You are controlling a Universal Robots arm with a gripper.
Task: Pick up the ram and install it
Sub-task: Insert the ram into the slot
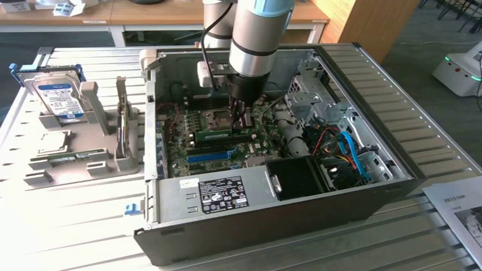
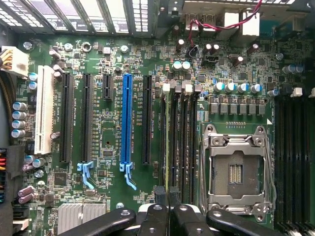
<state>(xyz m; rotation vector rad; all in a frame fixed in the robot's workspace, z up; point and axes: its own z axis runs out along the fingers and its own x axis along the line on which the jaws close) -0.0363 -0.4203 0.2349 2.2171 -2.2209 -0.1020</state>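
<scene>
The ram (image 1: 218, 134) is a thin green stick standing on edge in one of the dark memory slots of the motherboard, inside the open computer case (image 1: 362, 197). In the wrist view the ram (image 2: 171, 142) appears edge-on as a narrow line between the black slots beside the CPU socket (image 2: 236, 169). My gripper (image 1: 241, 125) reaches straight down into the case over the stick's end toward the exterior view's right. Its black fingers (image 2: 157, 216) are pressed together with the ram's edge running between them, so the gripper (image 2: 170, 204) is shut on the ram.
A blue slot strip (image 2: 127, 118) and black slots lie beside the memory slots. Cables and a drive cage (image 1: 316, 96) crowd the case toward the exterior view's right. Outside it, a grey holder tray (image 1: 113, 141) carries a blue-labelled hard drive (image 1: 56, 96) and a small green board (image 1: 75, 155).
</scene>
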